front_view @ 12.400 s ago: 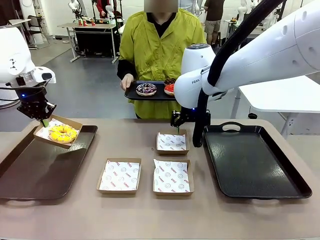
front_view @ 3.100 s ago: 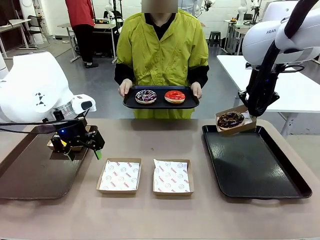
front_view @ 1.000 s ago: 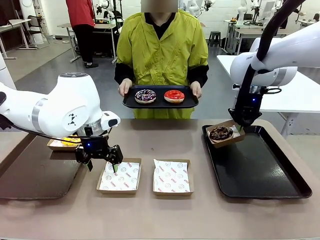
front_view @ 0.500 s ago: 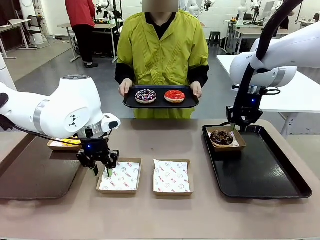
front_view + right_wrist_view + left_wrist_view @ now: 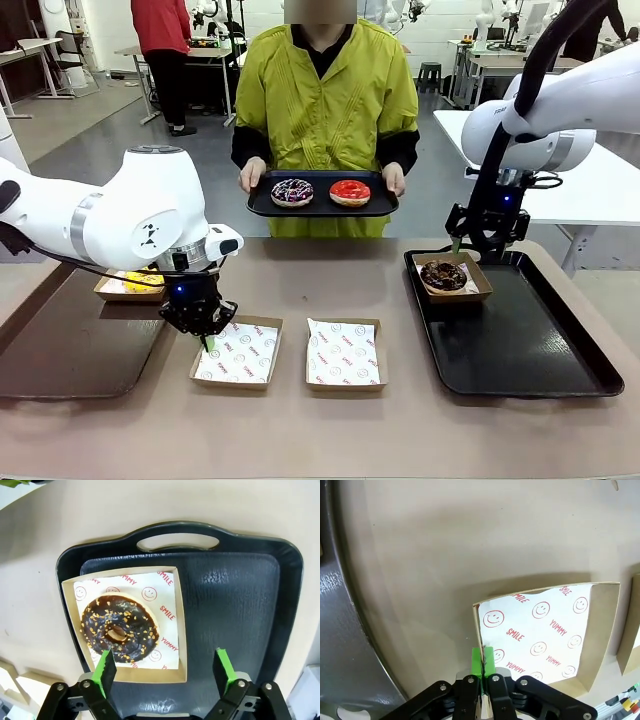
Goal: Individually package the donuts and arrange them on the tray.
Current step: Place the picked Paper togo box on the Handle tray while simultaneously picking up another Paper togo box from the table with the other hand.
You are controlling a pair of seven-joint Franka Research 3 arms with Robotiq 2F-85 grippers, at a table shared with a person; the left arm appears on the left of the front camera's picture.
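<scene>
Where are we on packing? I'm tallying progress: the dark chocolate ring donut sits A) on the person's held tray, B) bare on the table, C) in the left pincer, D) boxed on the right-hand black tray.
D: the dark chocolate ring donut lies in a brown cardboard box on the black tray, under the open right pincer.

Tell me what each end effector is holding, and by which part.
Left end effector: empty cardboard box, pinched by its side wall. Right end effector: nothing; it's open.
</scene>
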